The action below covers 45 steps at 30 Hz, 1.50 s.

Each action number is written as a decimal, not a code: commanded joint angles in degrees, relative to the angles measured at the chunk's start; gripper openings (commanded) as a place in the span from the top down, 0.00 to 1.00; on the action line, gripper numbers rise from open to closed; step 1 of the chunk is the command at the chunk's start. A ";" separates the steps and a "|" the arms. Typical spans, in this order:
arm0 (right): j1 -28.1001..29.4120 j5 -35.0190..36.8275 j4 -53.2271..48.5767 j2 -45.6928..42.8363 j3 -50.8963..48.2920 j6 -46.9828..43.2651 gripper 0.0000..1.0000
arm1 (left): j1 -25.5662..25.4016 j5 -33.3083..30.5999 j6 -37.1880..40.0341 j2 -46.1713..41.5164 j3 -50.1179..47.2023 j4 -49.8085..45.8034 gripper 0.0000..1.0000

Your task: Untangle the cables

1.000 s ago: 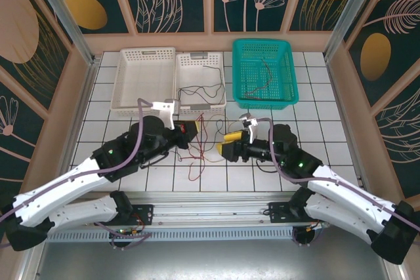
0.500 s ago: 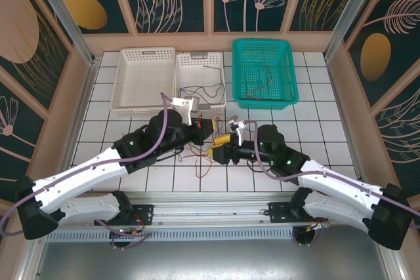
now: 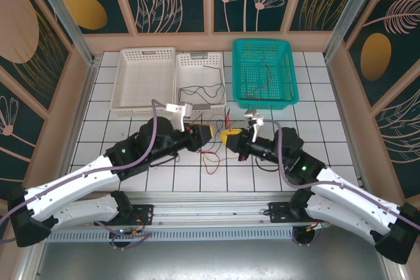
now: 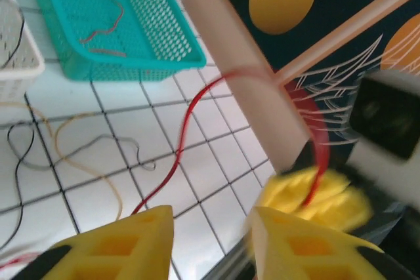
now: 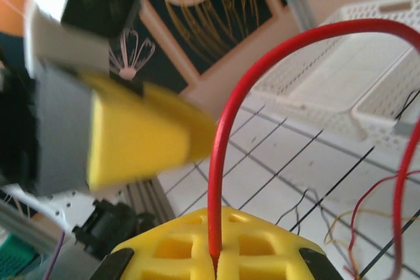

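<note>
Right wrist view: the right gripper (image 5: 215,257) is clenched on the red wire (image 5: 220,129), which arches up and drops to the tangled cables (image 3: 209,157) between both arms. The left gripper (image 4: 211,227), just opposite, has its jaws parted and holds nothing.

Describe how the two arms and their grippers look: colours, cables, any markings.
The left arm and right arm have white lower links and black joints. A purple cable runs along each. The left gripper and right gripper have wedge-shaped yellow fingers with grid-like hollows. I can read no markings.
</note>
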 commanded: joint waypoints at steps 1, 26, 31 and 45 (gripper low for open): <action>-2.17 0.68 -1.59 -1.71 0.55 1.62 1.00 | -0.06 2.52 -1.15 -2.94 -5.46 -0.22 0.50; -6.23 0.21 -3.79 -1.79 8.14 1.92 1.00 | -1.57 9.59 -4.33 12.22 -20.80 9.02 0.37; -6.28 0.98 -4.71 -1.81 10.30 1.28 1.00 | -2.59 8.04 -3.76 17.04 -18.63 8.07 0.38; -21.11 0.53 -19.03 11.93 36.99 -6.22 1.00 | -3.13 6.24 -2.87 21.27 -15.70 7.78 0.51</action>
